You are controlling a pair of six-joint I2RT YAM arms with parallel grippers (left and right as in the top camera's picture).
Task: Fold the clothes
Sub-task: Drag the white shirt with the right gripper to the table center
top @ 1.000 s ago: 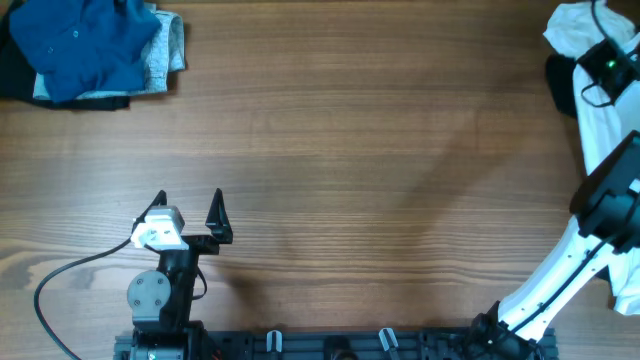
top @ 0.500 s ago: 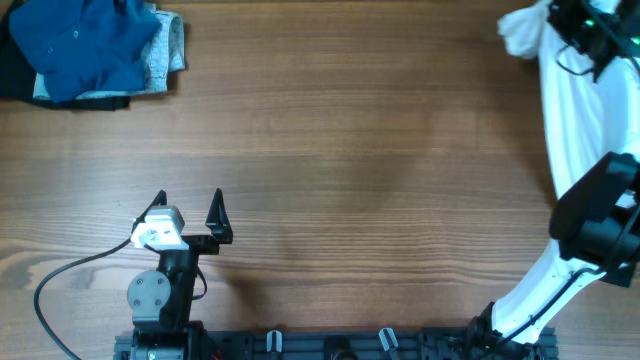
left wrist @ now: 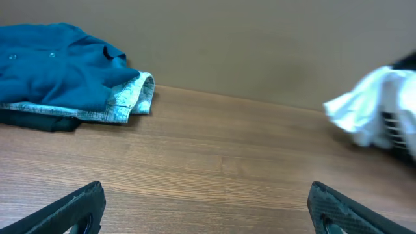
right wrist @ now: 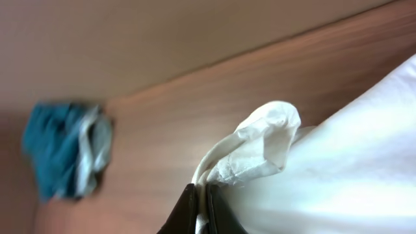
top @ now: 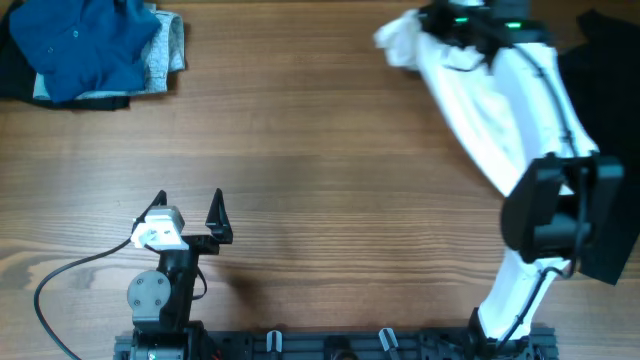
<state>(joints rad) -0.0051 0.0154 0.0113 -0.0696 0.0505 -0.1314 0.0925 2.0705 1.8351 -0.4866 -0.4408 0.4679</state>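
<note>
The white T-shirt (top: pixel 468 108) hangs bunched from my right gripper (top: pixel 432 27) at the far side of the table, right of centre, and trails back towards the right. No print shows. In the right wrist view the right gripper (right wrist: pixel 202 203) is pinched shut on a fold of the T-shirt (right wrist: pixel 325 162). My left gripper (top: pixel 190 206) is open and empty at the front left, far from the shirt. In the left wrist view the left gripper (left wrist: pixel 208 218) spans bare wood and the T-shirt (left wrist: pixel 359 107) shows at the far right.
A blue buttoned shirt (top: pixel 85 42) lies on a pile of grey and dark clothes at the far left corner; it also shows in the left wrist view (left wrist: pixel 58 71) and the right wrist view (right wrist: pixel 58 149). A dark cloth (top: pixel 612 120) lies at the right edge.
My right arm has swung left along the far edge, dragging the white T-shirt from the right corner towards the middle. The left arm has not moved.
</note>
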